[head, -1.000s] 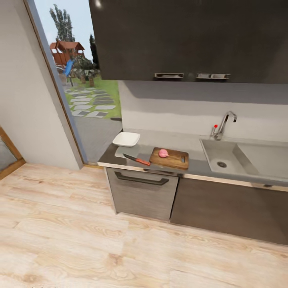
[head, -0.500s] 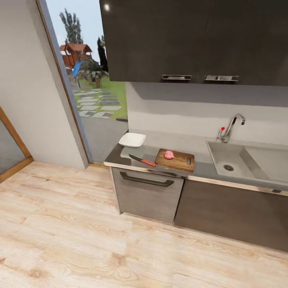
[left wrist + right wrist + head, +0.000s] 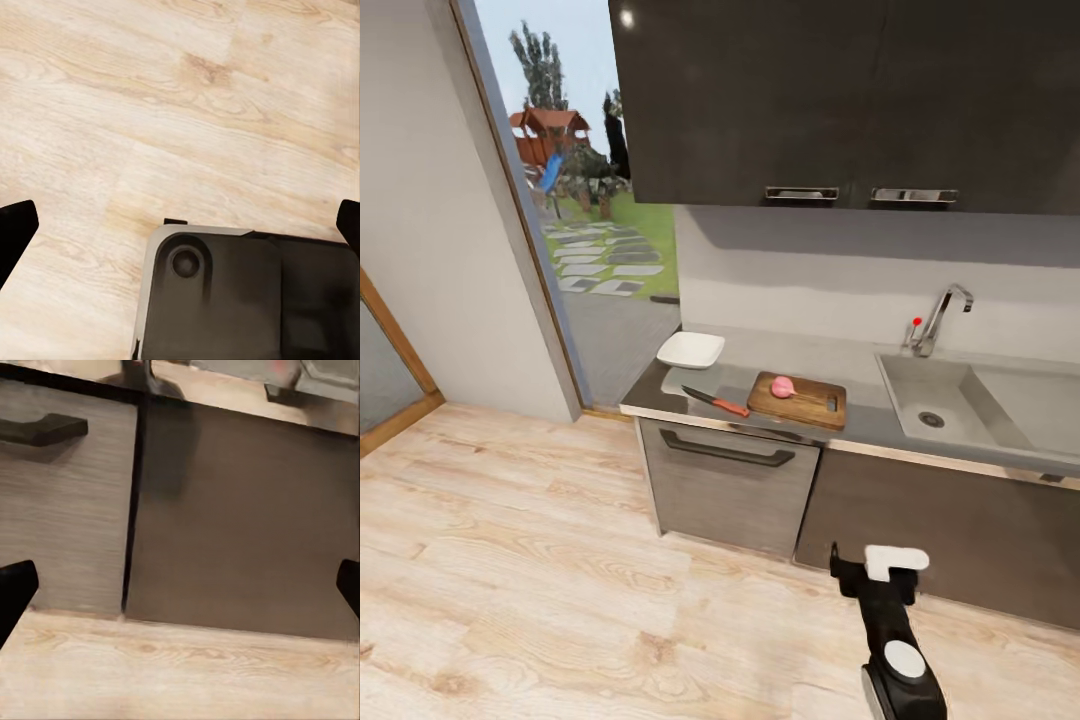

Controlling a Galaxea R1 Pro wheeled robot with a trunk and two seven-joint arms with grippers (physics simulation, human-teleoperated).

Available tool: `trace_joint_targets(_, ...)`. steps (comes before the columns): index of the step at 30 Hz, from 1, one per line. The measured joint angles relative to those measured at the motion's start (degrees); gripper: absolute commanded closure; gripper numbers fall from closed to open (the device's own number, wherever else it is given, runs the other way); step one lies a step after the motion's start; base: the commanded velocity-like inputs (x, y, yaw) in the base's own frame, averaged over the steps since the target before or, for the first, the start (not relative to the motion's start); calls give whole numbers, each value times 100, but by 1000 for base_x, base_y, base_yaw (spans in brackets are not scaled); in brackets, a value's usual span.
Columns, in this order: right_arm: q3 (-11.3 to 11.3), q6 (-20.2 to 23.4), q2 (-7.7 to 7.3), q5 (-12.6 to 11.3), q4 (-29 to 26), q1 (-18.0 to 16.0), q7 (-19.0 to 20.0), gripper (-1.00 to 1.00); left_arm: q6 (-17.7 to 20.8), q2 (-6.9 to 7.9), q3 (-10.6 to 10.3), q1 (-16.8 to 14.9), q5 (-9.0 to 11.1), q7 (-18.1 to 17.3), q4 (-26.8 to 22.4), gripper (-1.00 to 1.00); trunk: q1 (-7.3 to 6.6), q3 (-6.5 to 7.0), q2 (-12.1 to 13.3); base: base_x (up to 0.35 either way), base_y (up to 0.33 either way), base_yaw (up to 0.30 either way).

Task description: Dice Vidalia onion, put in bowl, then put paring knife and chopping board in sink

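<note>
1. One onion (image 3: pixel 783 387) is seen whole on the board (image 3: pixel 800 400), out of the sink (image 3: pixel 945 395).
2. Undone: dicing with the knife (image 3: pixel 715 402), filling the bowl (image 3: pixel 690 350).
3. Both hands (image 3: pixel 180 225) (image 3: pixel 180 585) are spread, holding nothing.

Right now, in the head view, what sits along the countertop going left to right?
Bowl → paring knife → chopping board with the pink onion on it → sink, its tap at the back.
</note>
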Motion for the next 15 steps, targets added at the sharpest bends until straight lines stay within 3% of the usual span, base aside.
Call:
trace_joint_targets(3, 191, 455, 393, 303, -49, -625, -7, -100, 0, -2, -5, 0, 0, 0, 23, -100, 0, 1, 0, 0, 0, 0)
trace_joint_targets(4, 259, 625, 450, 417, -56, -830, -9, -100, -1, -2, -6, 0, 0, 0, 53, -100, 0, 0, 0, 0, 0, 0)
trace_joint_targets(7, 400, 1170, 451, 637, -64, -1411, 6, -100, -11, -2, -9, 0, -6, -5, 168, -100, 0, 0, 0, 0, 0, 0)
trace_joint_targets(9, 445, 1605, 451, 675, -68, -1974, 36, -100, -16, -2, -11, 0, -9, -8, 220, -100, 0, 1, 0, 0, 0, 0)
trace_joint_targets(12, 456, 2080, 451, 574, -68, -2545, 109, -100, -18, -2, -11, 0, -15, -8, 271, -100, 0, 1, 0, 0, 0, 0)
trace_joint_targets(15, 466, 2848, 451, 356, -29, -3222, 186, -100, -19, -9, -11, 0, -20, -8, 310, -100, 0, 1, 0, 0, 0, 0)
